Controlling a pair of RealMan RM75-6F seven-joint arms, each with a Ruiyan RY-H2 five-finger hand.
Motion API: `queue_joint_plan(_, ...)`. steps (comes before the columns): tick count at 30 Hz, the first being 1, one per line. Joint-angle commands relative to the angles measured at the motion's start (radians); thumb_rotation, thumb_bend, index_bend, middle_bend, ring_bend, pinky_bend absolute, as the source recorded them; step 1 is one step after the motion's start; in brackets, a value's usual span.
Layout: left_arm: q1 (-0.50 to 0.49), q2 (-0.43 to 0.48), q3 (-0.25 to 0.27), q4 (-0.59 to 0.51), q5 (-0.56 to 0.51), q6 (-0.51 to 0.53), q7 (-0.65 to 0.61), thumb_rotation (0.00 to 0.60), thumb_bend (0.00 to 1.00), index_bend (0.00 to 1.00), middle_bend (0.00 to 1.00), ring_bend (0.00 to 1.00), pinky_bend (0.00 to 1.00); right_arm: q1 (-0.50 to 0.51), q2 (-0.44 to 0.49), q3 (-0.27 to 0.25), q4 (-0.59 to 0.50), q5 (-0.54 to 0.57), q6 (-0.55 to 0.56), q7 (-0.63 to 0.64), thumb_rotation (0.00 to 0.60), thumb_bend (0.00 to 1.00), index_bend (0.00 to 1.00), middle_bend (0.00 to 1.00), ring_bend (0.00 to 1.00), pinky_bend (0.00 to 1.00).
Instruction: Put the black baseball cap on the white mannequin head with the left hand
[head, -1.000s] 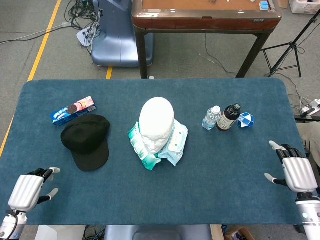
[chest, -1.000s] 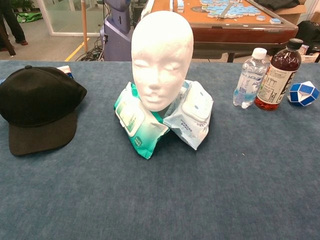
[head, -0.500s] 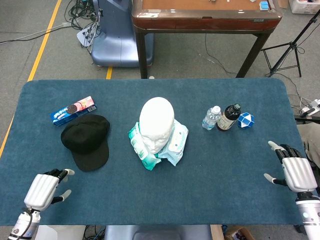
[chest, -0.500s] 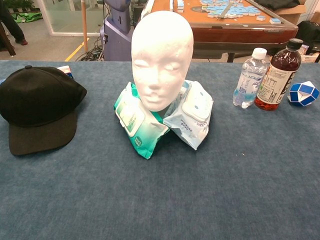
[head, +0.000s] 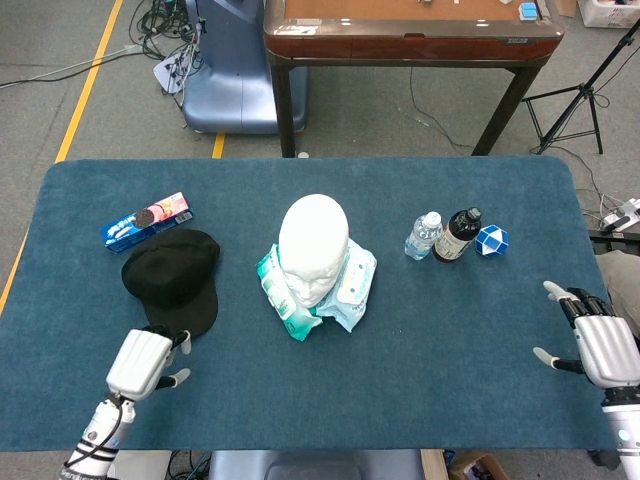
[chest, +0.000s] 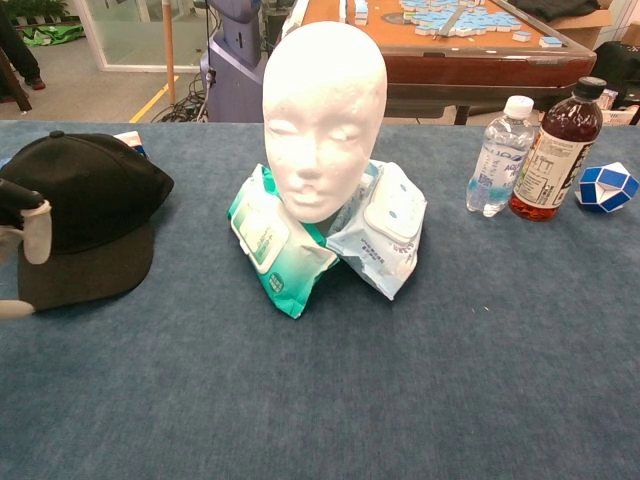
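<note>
The black baseball cap (head: 172, 275) lies flat on the blue table left of centre, its brim toward the near edge; the chest view shows the cap (chest: 85, 205) at far left. The white mannequin head (head: 313, 245) stands upright in the middle on wipe packs, and faces the chest camera as the mannequin head (chest: 324, 115). My left hand (head: 142, 362) hovers just in front of the cap's brim, fingers apart and holding nothing; only its fingertips (chest: 35, 230) show in the chest view. My right hand (head: 603, 347) hovers open near the table's right edge.
Two wipe packs (head: 345, 290) lie under the mannequin head. A cookie box (head: 148, 220) sits behind the cap. A clear water bottle (head: 423, 235), a dark bottle (head: 457, 234) and a blue-white puzzle cube (head: 491, 240) stand at the right back. A wooden table (head: 410, 35) stands beyond.
My left hand has moved right and forward from the near left corner to just in front of the cap's brim, entering the chest view. My right hand has barely moved.
</note>
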Motion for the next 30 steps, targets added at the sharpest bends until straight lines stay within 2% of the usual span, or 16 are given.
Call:
queue_joint_plan(1,-0.026,-0.05,-0.025,0.023,-0.027,-0.02,0.024,0.6,0.02,0.62,0.83,0.56,0.62,0.0,0.001,0.0,0.001,0.0,-0.001,0.002,0.6,0.0,0.15,0.28,0.17,0.22)
queue_joint_plan(9,-0.067,-0.14,-0.033,0.093,-0.075,-0.065,0.125,0.6,0.01,0.64,0.86,0.58,0.62,0.002,0.001,0.0,0.002,0.002,-0.005,0.003,0.6,0.0,0.15,0.28,0.17,0.22)
queue_joint_plan(15,-0.098,-0.199,-0.065,0.156,-0.135,-0.09,0.168,0.6,0.01,0.65,0.87,0.59,0.62,0.004,0.0,-0.001,0.001,0.001,-0.009,0.0,0.6,0.0,0.15,0.28,0.17,0.22)
queue_joint_plan(24,-0.127,-0.234,-0.091,0.244,-0.233,-0.111,0.253,0.6,0.0,0.64,0.87,0.6,0.62,0.005,0.002,0.0,0.002,0.005,-0.011,0.005,0.6,0.0,0.15,0.28,0.17,0.22)
queue_joint_plan(30,-0.14,-0.238,-0.094,0.261,-0.292,-0.129,0.283,0.6,0.0,0.63,0.87,0.6,0.62,0.006,0.002,-0.002,0.001,0.004,-0.013,0.002,0.6,0.0,0.15,0.28,0.17,0.22)
